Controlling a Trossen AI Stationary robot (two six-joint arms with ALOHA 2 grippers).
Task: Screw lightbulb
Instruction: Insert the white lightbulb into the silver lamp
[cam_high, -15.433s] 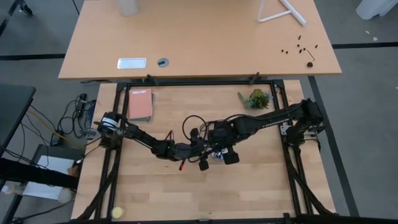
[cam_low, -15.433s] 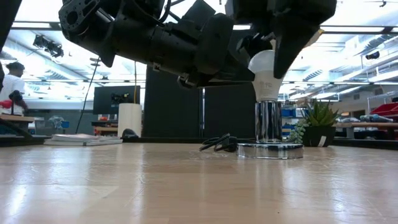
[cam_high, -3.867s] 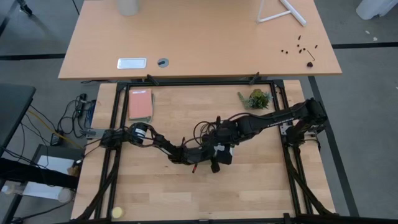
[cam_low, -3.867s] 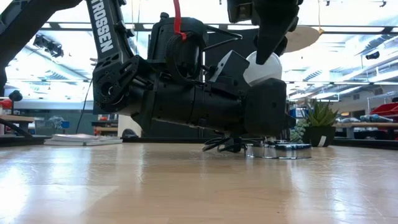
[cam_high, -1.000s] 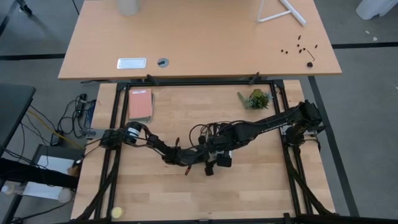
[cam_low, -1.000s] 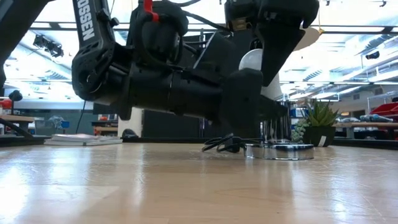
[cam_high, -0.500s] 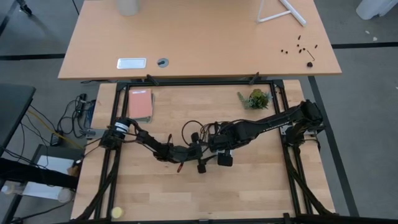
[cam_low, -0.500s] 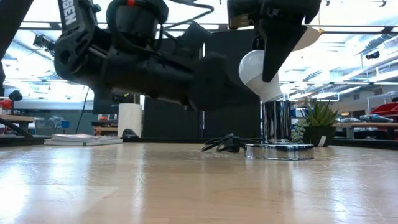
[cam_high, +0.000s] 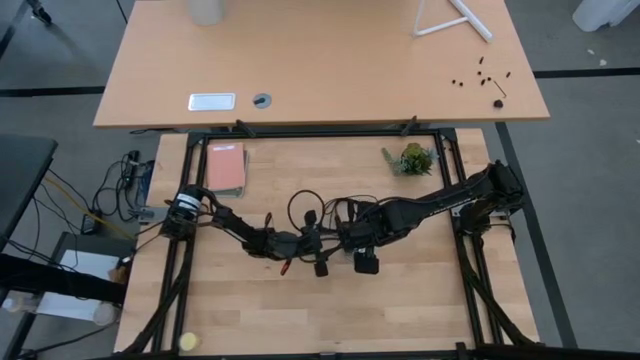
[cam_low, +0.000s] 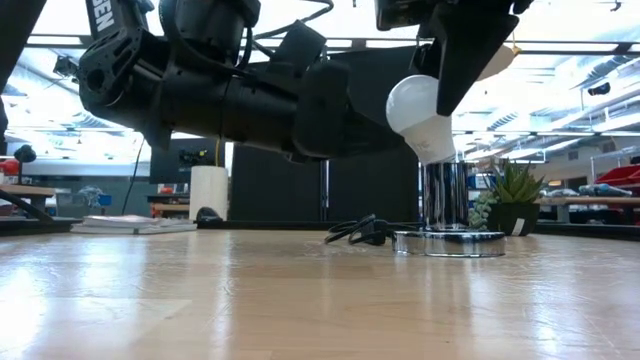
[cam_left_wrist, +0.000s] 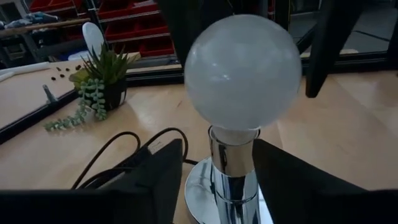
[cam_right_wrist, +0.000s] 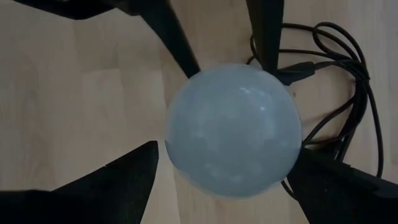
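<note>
The lightbulb (cam_low: 418, 112) sits right of centre in the low view, leaning to the left, with its narrow end at the mouth of the chrome socket (cam_low: 444, 195) that stands on the worktop (cam_low: 200, 300). The right gripper (cam_right_wrist: 225, 151) comes down from above, spread wide and hugging the round globe on both sides, so it appears to be holding the bulb. The left gripper (cam_left_wrist: 217, 143) reaches in level and straddles the socket's stem below the bulb. I cannot tell whether it actually clamps the stem.

The lean is the main worry. If the bulb is turned while it is askew, the thread will probably cross and jam rather than bite. The smooth globe could also slip in such a wide grasp, so the gripper would turn while the bulb stays put. If the stem is not firmly braced, the socket may spin or tip with the bulb and drag the black cord (cam_right_wrist: 348, 81) coiled just beside its base.
</note>
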